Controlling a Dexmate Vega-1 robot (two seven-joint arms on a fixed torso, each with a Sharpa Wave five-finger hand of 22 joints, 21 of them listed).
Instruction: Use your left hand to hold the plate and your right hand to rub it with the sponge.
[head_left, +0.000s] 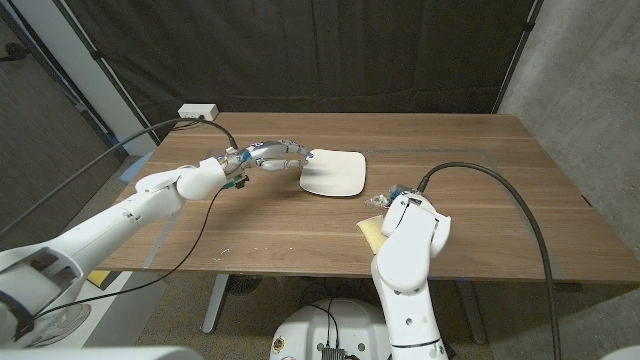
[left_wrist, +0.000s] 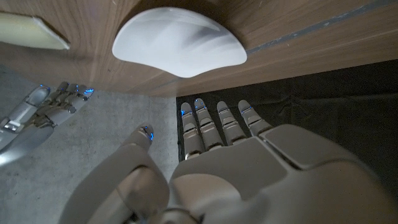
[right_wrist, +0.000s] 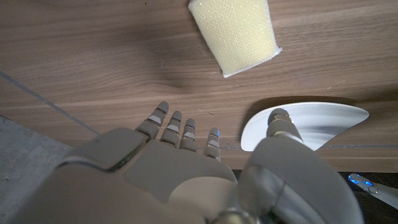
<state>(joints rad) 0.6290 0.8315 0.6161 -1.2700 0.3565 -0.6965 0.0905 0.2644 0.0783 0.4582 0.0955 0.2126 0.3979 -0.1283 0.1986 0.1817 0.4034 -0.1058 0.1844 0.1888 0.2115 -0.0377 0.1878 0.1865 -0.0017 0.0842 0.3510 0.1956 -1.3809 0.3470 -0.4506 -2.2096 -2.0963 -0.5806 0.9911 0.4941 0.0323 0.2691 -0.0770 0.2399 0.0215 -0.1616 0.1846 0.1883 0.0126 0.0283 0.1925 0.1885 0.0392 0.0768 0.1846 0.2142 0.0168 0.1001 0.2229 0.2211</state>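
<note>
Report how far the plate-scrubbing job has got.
Done: nothing yet. The white plate lies on the table unheld, and the yellow sponge lies on the wood, untouched.
In hand: the left hand reaches toward the plate's edge, fingers extended, and the right hand hovers open near the sponge.
Left: hold the plate, pick up the sponge, rub the plate.

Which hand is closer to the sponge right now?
Right. The right hand hovers right beside the yellow sponge, not holding it. The left hand is across the table, its fingertips at the white plate's left edge.
</note>
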